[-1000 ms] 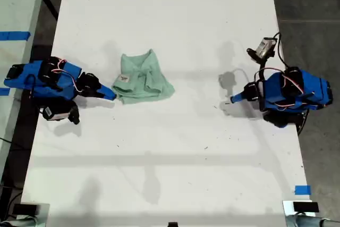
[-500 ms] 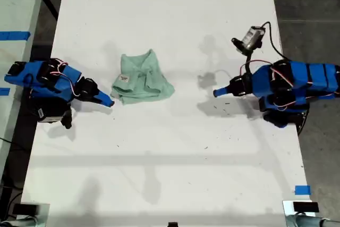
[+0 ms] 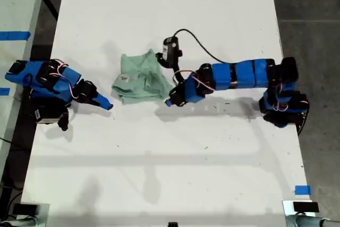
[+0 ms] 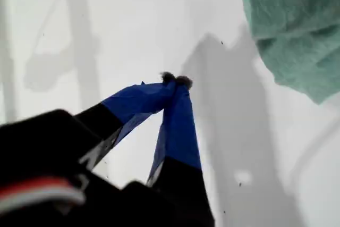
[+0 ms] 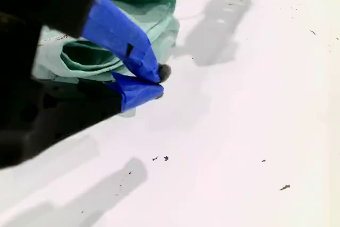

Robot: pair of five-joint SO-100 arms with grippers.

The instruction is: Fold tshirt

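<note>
Tshirt (image 3: 141, 77) bunched on table (image 3: 212, 174), my first gripper (image 4: 175, 81) fingers clenched empty, my second gripper (image 5: 156, 81) fingers clenched empty beside it.

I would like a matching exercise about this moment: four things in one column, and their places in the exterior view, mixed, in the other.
Things:
1. the tshirt
2. my first gripper
3. my second gripper
4. the blue tape piece

Places in the exterior view:
A. just off the shirt's lower right corner
B. near the table's lower right corner
C. bunched up between the two grippers
D. just off the shirt's lower left corner

Pairs: 1-C, 2-A, 3-D, 4-B
</note>
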